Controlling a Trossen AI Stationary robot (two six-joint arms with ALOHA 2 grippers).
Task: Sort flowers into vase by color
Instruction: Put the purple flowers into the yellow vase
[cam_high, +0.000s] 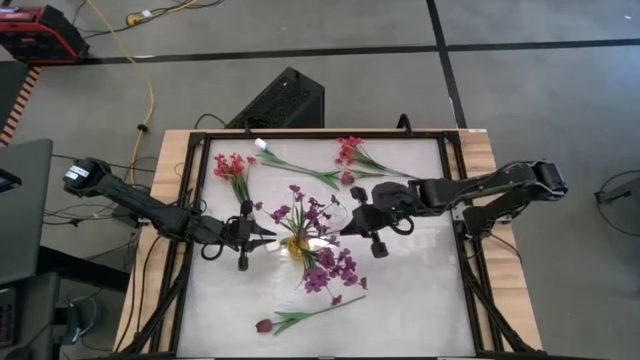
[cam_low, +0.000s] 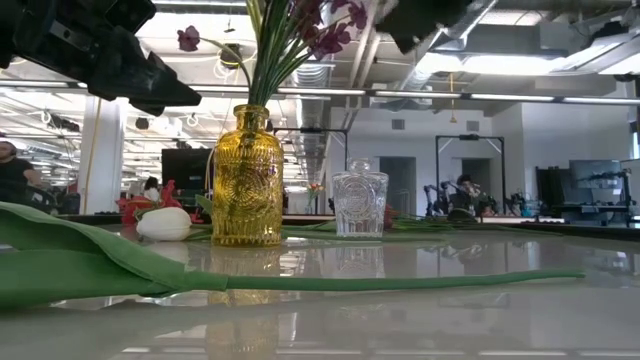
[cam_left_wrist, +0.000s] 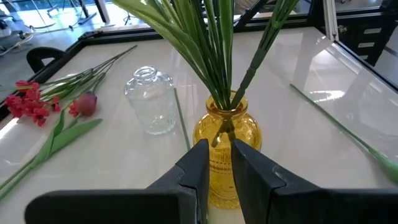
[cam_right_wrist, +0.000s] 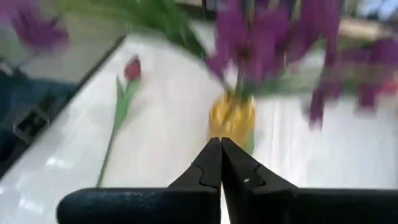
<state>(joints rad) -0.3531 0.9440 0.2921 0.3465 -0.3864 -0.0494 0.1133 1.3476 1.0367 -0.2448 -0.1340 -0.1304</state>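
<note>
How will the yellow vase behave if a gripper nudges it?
The yellow vase looks like thick glass, so probably rigid and slippery. Tall purple flowers fan out above its narrow neck, so it may tip if pushed high.

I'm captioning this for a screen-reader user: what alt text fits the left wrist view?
The left gripper hovers, empty, before a yellow glass vase holding green stems. An empty clear vase stands beside it, and red-pink flowers lie on the white table.
</note>
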